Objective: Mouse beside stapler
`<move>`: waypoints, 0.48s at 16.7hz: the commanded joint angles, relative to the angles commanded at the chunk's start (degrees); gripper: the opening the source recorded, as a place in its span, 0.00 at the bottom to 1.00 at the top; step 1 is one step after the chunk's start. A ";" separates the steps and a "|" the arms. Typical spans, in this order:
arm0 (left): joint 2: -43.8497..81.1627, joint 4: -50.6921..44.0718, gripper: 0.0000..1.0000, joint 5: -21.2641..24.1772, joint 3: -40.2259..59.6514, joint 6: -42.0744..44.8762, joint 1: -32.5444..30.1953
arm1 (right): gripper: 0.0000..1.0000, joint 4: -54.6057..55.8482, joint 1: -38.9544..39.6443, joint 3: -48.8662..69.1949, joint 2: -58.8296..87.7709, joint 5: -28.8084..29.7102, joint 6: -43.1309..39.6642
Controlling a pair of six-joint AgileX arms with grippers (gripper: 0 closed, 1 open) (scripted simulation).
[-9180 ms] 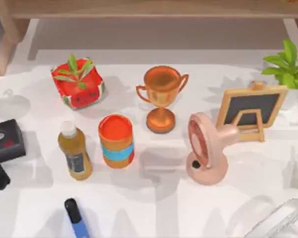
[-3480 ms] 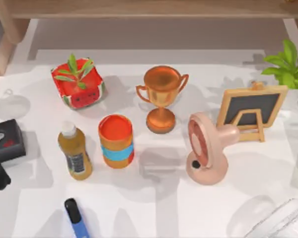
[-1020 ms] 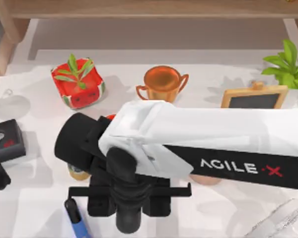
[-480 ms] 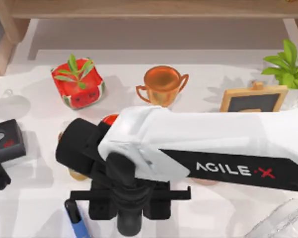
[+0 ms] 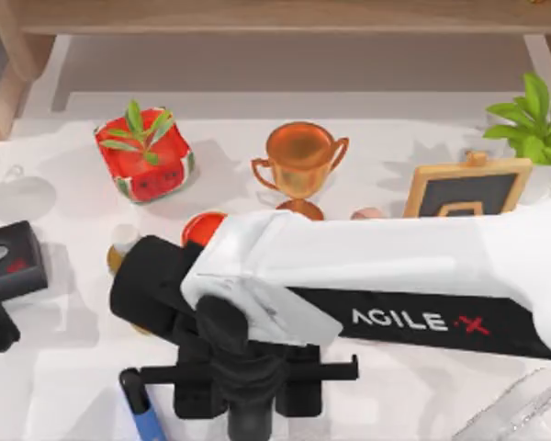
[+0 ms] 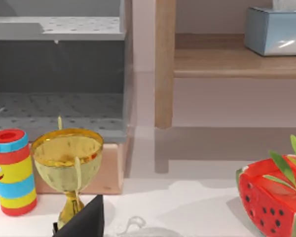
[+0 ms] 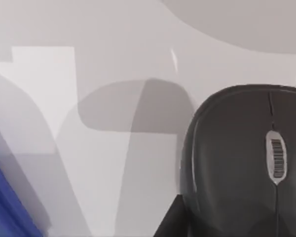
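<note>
The black mouse point(image 7: 246, 163) with its grey scroll wheel lies on the white table, very close under my right wrist camera. The stapler point(image 5: 138, 404), blue with a black end, lies near the table's front edge at the left, and its blue edge point(image 7: 10, 207) also shows in the right wrist view. My right gripper point(image 5: 248, 413) hangs near the front edge, just right of the stapler. Its white arm reaches in across the table from the right. In the top view the arm hides the mouse. My left gripper point(image 5: 9, 262) stays parked at the table's left edge.
A watermelon planter point(image 5: 144, 152) and a copper trophy point(image 5: 298, 158) stand at the back. A small chalkboard easel point(image 5: 464, 191) and a green plant point(image 5: 533, 119) are at the back right. The right arm partly covers an orange can point(image 5: 200, 228) and a bottle point(image 5: 121, 241).
The right arm swung in from the right and now covers the middle of the table. Over the last second its gripper has moved toward the front edge, beside the stapler.
</note>
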 joint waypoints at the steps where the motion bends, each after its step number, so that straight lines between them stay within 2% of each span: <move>1: 0.00 0.00 1.00 0.00 0.00 0.00 0.00 | 0.15 0.00 0.00 0.00 0.00 0.00 0.00; 8: 0.00 0.00 1.00 0.00 0.00 0.00 0.00 | 0.68 0.00 0.00 0.00 0.00 0.00 0.00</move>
